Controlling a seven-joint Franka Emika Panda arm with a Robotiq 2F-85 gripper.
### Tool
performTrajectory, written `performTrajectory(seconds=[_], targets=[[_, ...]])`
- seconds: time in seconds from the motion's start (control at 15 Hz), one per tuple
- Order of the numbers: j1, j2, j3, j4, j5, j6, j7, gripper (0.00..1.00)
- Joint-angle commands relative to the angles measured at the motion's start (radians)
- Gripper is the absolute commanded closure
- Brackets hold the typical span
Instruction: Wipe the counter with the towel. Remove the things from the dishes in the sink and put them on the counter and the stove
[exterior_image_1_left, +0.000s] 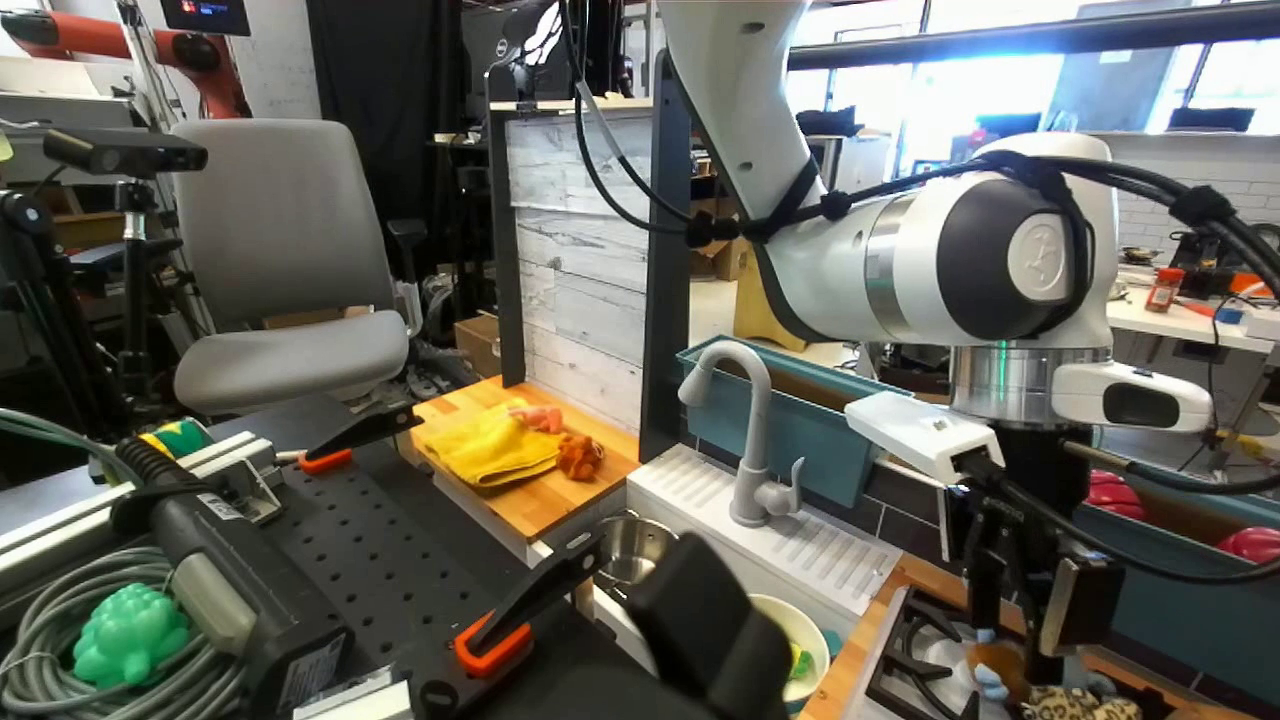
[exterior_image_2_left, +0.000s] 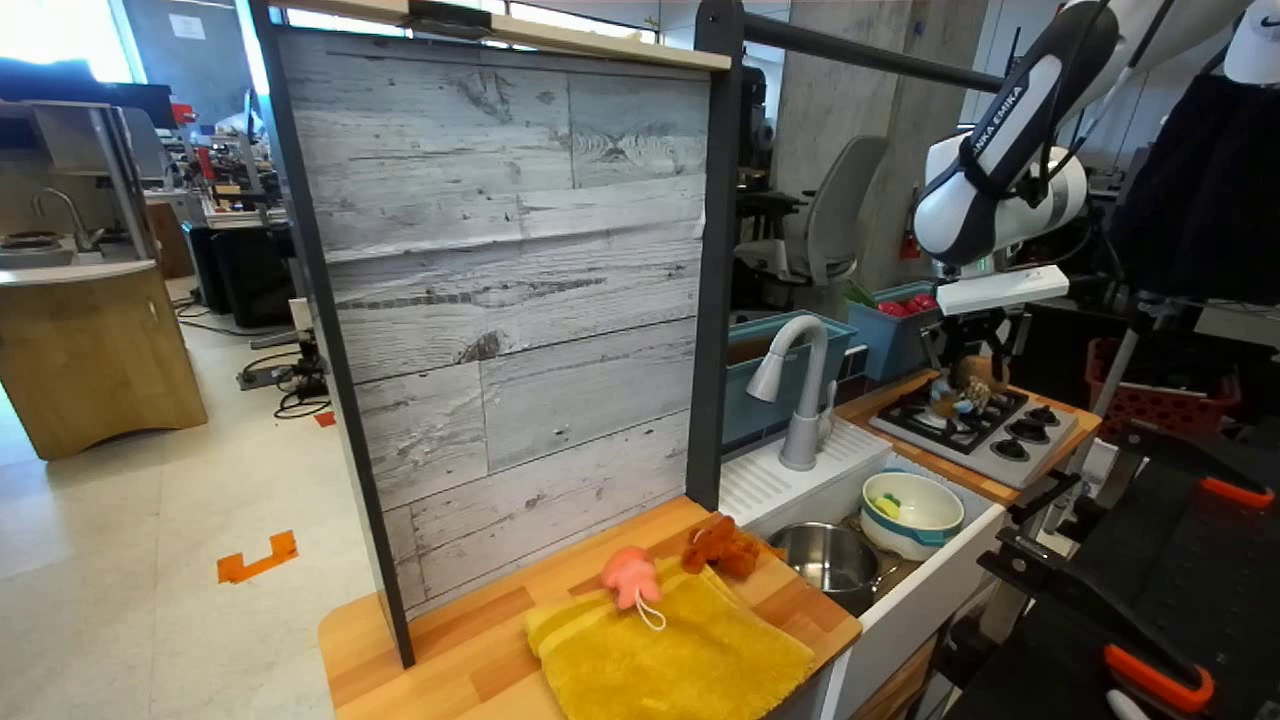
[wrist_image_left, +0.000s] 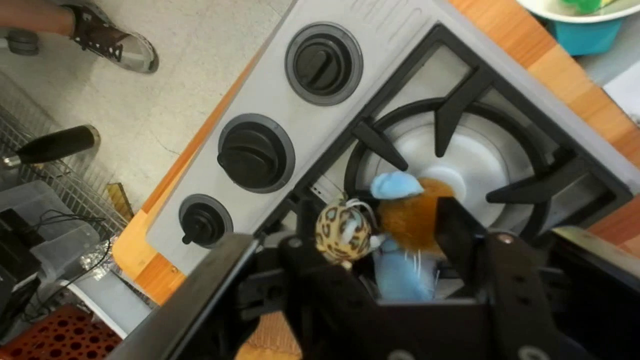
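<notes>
Grey office chair (exterior_image_1_left: 275, 235), green lump (exterior_image_1_left: 130, 635), teal bins (exterior_image_1_left: 820, 440)

Yellow towel (exterior_image_2_left: 690, 660) lies on the wooden counter (exterior_image_2_left: 470, 650), a pink toy (exterior_image_2_left: 629, 573) and reddish-brown toy (exterior_image_2_left: 722, 547) at its edge

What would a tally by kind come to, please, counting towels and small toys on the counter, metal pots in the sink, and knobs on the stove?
Towel: 1, yellow
Small toys on the counter: 2, one pink, one orange-brown
Metal pot in the sink: 1
Knobs on the stove: 3
Total: 7
</notes>
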Motion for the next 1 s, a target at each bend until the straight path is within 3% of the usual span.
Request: performTrajectory(seconds=[0.0,0.2,0.4,0.6,0.93], targets=[[-0.005,-0.089,0.024,-0.098,-0.032,0.047,-0.094,0.05],[-0.010,-0.148,0.065,-0.167,-0.064,0.005,-0.232,0.00],[-0.005,-0.166,0.138,-0.261,-0.067,0.094,-0.323,0.00],[0.019,-0.120,0.182,-0.302,-0.059,0.203,-0.321,0.00],[0.051,-0.056,0.193,-0.293,-0.047,0.200,-0.307,0.00]])
